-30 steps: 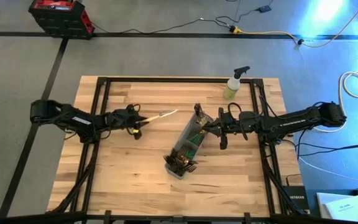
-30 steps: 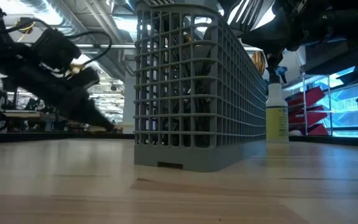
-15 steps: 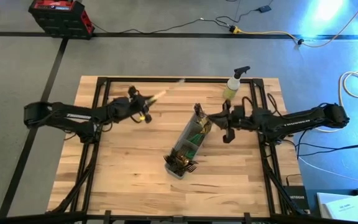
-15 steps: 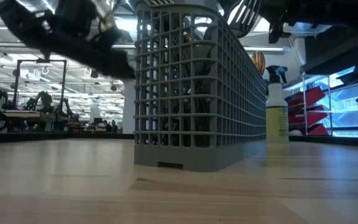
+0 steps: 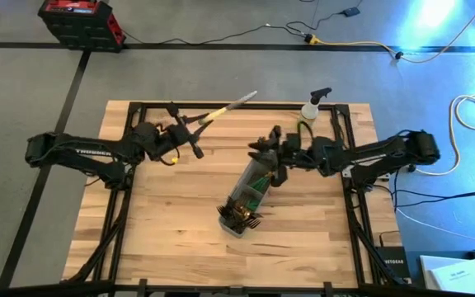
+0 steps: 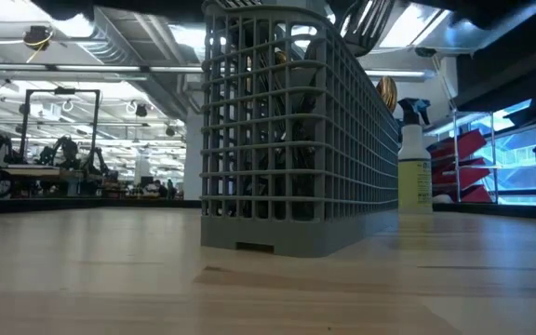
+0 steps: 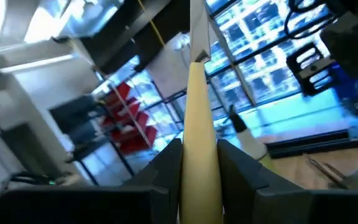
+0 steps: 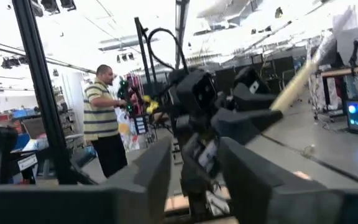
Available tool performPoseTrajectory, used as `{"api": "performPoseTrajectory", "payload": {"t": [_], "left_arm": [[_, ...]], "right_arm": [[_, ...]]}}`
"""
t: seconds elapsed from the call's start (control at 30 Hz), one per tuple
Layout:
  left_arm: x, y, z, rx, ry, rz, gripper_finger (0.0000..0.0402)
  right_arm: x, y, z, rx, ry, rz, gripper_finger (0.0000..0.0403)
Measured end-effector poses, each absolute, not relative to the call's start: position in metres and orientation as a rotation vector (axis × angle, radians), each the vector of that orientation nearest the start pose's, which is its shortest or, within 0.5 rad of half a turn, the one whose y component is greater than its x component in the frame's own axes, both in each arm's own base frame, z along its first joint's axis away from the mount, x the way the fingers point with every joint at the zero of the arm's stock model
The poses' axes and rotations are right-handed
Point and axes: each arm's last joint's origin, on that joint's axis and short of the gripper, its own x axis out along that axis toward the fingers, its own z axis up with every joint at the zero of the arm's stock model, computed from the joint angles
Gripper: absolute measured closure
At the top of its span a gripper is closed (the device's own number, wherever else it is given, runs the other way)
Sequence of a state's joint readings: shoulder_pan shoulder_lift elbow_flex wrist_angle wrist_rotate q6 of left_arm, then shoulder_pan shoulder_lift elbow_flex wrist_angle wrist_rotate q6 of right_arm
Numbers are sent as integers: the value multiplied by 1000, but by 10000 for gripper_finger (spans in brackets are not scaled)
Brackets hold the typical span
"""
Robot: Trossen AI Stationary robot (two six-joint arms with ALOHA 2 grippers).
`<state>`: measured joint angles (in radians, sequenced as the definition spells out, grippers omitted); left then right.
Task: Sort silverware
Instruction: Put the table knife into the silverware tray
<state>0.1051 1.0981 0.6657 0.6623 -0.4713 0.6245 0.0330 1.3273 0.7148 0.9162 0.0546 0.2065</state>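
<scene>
My left gripper (image 5: 198, 125) is raised over the table's far left part, shut on a piece of silverware (image 5: 229, 106) that has a cream handle and a grey head. The grey wire caddy (image 5: 250, 190) stands mid-table on its base. Silverware with dark handles (image 5: 242, 216) fills its near end and pieces with green handles (image 5: 259, 176) its middle. My right gripper (image 5: 264, 155) hovers over the caddy's far end. It is open with nothing between its fingers (image 8: 151, 177). My left gripper pinches the cream handle (image 7: 199, 146) between its two fingers (image 7: 166, 171). The handle runs on forward past the fingertips, along the fingers. The piece is lifted clear of the table, and its head (image 5: 252, 94) points toward the far right.
A yellow-green spray bottle (image 5: 310, 109) stands at the far edge, right of the caddy. The black frame rails (image 5: 134, 148) run along both sides of the wooden table. A person (image 8: 104, 124) stands in the room beyond the table.
My left gripper has risen and gone toward the far edge with the cream-handled piece, rolling so the piece now points up toward the far right. My right gripper has risen and moved left, from beside the caddy's far end to above it.
</scene>
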Motion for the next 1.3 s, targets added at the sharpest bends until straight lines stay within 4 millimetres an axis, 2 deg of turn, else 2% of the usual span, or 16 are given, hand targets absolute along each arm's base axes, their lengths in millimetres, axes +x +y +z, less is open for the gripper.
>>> {"api": "performPoseTrajectory", "payload": {"t": [0.2, 0.37, 0.57, 1.03, 1.3], "left_arm": [[245, 21, 322, 616, -157, 652, 340], [251, 11, 322, 631, -242, 662, 340], [260, 4, 323, 656, -264, 643, 340], [270, -10, 335, 690, -290, 592, 340], [282, -11, 322, 686, -255, 557, 340]], "right_arm": [[314, 8, 307, 212, -345, -16, 192], [327, 8, 321, 204, -437, -15, 159], [340, 6, 331, 217, -426, -83, 155], [340, 3, 334, 264, -449, -188, 155], [340, 3, 334, 266, -450, -195, 155]]}}
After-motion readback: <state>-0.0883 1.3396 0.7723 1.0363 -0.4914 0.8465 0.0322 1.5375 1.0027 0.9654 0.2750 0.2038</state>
